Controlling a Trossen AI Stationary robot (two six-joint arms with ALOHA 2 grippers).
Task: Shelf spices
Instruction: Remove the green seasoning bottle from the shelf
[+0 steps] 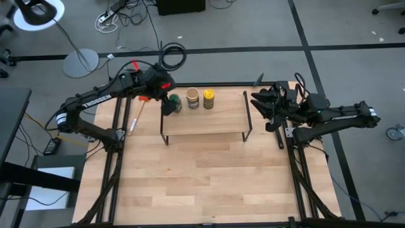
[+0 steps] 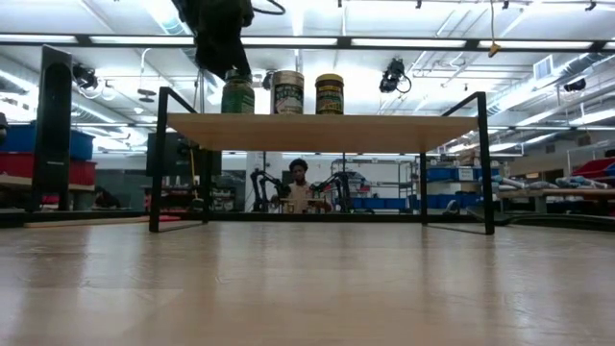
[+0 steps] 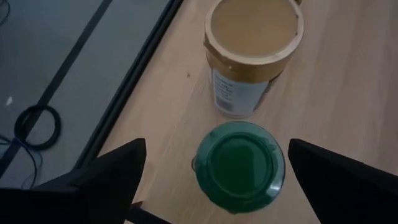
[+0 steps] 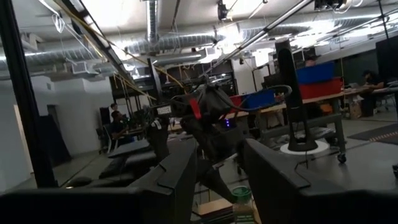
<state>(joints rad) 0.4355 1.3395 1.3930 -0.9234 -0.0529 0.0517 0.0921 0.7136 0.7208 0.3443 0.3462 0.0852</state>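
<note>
The worktop (image 1: 209,183) carried the shelf (image 1: 205,114), a light-wood board on black wire legs, standing toward its far edge. All three spices stood upright in a row on the shelf's far-left part. The left arm reached over the shelf's left end, with the left claw (image 1: 168,105) directly above the green-lidded jar (image 3: 240,163); its fingers (image 3: 102,177) were spread wide on either side of the jar, released and not touching it. The tan-lidded jar (image 1: 192,99) stood just beside the green-lidded one, toward the shelf's middle, and the yellow-lidded jar (image 1: 208,99) came next in line. The right claw (image 1: 261,107) waited just off the shelf's right end, fingers parted, grasping nothing
</note>
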